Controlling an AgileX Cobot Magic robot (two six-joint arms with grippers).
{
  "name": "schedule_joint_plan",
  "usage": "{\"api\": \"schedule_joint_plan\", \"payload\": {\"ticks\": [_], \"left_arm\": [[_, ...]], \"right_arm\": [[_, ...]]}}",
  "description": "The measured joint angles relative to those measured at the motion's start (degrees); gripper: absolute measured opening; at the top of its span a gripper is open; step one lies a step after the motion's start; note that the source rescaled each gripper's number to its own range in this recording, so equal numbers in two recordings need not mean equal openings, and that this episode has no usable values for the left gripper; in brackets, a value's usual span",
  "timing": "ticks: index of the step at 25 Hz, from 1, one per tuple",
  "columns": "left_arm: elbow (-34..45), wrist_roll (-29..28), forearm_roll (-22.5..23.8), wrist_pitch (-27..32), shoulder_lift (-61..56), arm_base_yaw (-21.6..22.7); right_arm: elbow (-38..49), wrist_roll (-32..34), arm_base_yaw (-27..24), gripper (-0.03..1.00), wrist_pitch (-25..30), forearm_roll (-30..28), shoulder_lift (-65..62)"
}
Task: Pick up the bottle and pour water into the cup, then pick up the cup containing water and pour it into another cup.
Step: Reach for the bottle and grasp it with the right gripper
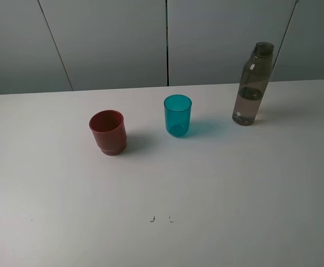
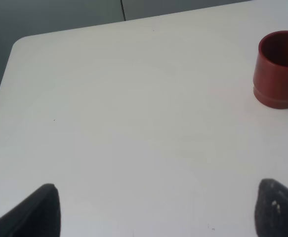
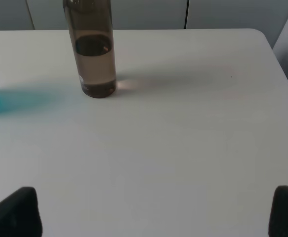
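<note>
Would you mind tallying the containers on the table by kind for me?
Cups: 2, the dark red cup and the teal-blue cup
Bottles: 1, the smoky grey bottle
Total: 3

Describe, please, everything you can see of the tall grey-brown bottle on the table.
The bottle is tall and slim, made of smoky grey-brown see-through plastic, with a narrow neck and a small round white mark near its base. Its mouth looks open; no cap is visible. It is partly filled with liquid, up to around the middle. It stands upright on the white table, far right in the high view, apart from the teal cup. Nothing but the table touches it.
</note>
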Motion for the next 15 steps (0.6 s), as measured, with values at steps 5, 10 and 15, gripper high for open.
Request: {"api": "schedule_joint_plan", "payload": {"ticks": [5,10,15], "left_arm": [[0.0,0.0,0.0,0.0,0.0,0.0],[0.0,0.0,0.0,0.0,0.0,0.0],[0.0,0.0,0.0,0.0,0.0,0.0]], "right_arm": [[0.0,0.0,0.0,1.00,0.0,0.0,0.0],[0.0,0.0,0.0,1.00,0.0,0.0,0.0],[0.0,0.0,0.0,1.00,0.0,0.0,0.0]]}}
